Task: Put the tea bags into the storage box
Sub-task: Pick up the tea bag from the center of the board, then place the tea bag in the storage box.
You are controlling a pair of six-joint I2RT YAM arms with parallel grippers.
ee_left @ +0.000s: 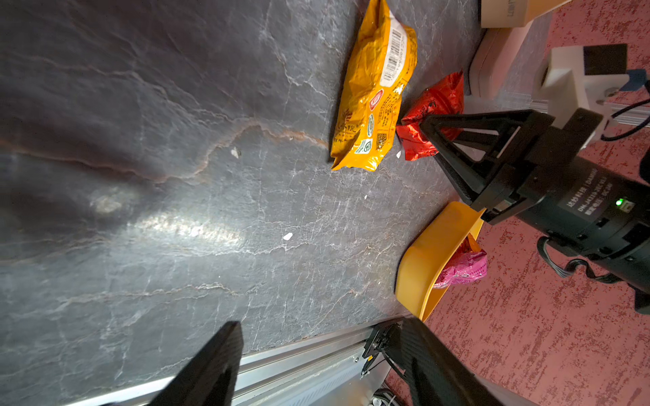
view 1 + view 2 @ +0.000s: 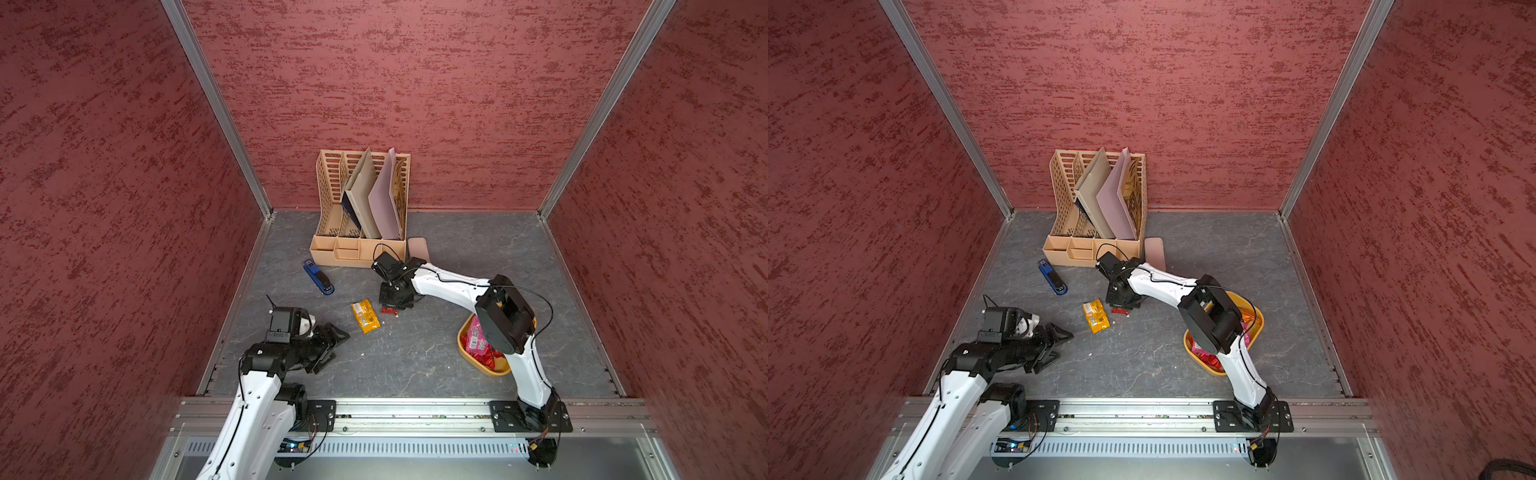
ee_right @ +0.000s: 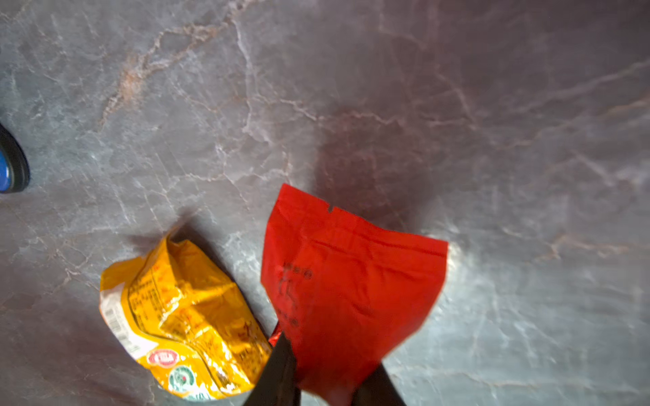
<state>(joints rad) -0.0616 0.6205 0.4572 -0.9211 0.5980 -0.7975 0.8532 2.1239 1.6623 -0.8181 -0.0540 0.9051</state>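
Observation:
A red tea bag lies on the grey table, its near end pinched between the jaws of my right gripper. In both top views that gripper points down at the red packet in mid-table. A yellow tea bag lies loose just left of it. The mustard storage box sits at the front right, partly under my right arm, holding a pink packet and red ones. My left gripper hovers open and empty at the front left.
A beige slotted file organiser stands at the back with folders in it. A flat pink case lies beside it. A blue stapler lies left of centre. Red walls close three sides; a metal rail runs along the front.

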